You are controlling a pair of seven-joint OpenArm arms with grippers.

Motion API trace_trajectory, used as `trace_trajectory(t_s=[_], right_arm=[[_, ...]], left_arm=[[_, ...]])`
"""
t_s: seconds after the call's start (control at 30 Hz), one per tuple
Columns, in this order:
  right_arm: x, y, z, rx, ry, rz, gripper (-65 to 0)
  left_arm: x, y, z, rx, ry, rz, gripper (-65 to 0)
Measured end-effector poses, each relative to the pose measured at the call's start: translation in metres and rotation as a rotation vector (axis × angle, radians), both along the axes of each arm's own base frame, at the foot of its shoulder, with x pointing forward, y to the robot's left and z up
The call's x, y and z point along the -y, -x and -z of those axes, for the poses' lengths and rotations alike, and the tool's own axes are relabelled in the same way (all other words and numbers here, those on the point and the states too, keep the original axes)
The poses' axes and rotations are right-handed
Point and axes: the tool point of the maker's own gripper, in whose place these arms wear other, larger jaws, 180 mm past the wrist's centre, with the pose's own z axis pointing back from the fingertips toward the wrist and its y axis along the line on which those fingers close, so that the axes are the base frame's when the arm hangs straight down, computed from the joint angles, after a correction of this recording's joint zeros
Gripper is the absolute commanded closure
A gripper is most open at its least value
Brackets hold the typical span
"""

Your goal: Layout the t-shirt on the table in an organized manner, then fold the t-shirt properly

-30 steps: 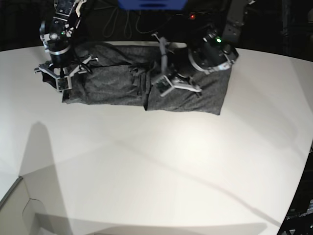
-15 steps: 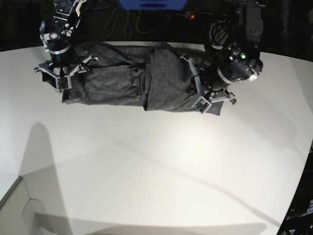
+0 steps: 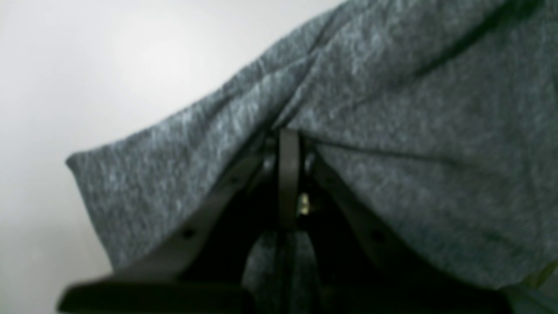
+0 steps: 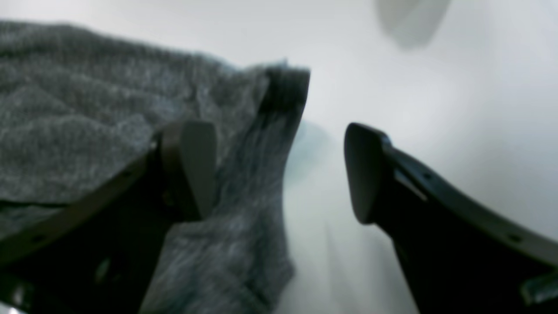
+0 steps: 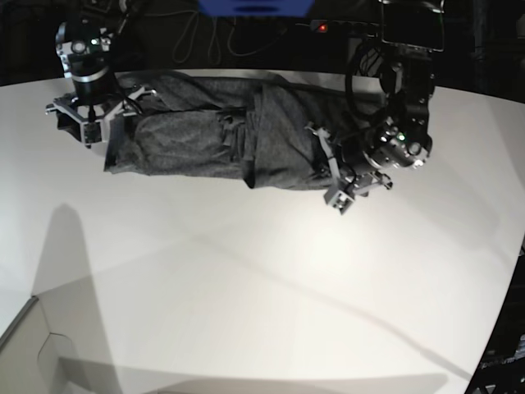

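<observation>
Dragging toward five o'clock, the left gripper (image 5: pixel 340 195) pinches the t-shirt (image 5: pixel 205 139), seemingly its hem; the right gripper (image 4: pixel 279 174) has spread over the table (image 5: pixel 246 287).

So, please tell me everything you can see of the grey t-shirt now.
The heathered dark charcoal-grey knit t-shirt is plain, soft and without print. It lies on the smooth white table as a long rumpled band along the far edge, with creases and overlapping folds near its middle. The left tool is shut on fabric at one end, which drapes over its fingers. The right tool stands open at the other end, one finger above the cloth.
</observation>
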Motion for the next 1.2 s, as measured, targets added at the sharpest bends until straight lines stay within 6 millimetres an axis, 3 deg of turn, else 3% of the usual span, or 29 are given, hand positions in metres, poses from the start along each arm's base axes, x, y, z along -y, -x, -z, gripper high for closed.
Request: trace_trajectory(t_s=[0.17,0.33,0.5,0.73,1.07,1.2], right_arm=[[-0.013,0.003,0.014,-0.122,-0.056,-0.048,-46.7],[-0.009,-0.008,0.014,-0.160,-0.049,-0.025,-46.5],[0.023,-0.011,0.015,-0.206,-0.031,0.077,-46.5],[0.036,0.000,0.040,-0.289,-0.082,0.151,-46.5],[0.061,0.016,0.040,-0.287,-0.088,0.246,-46.5],[0.061,0.016,0.040,-0.287,-0.088,0.244,-46.5]], left_arm=[[0.000,0.001,0.001,-0.001,0.002,0.000,-0.1],[0.001,0.001,-0.002,0.007,0.003,0.001,-0.1],[0.001,0.001,-0.002,0.007,0.003,0.003,-0.1],[0.001,0.001,-0.002,0.007,0.003,0.005,-0.1],[0.001,0.001,-0.002,0.008,0.003,0.005,-0.1],[0.001,0.001,-0.002,0.007,0.004,0.005,-0.1]])
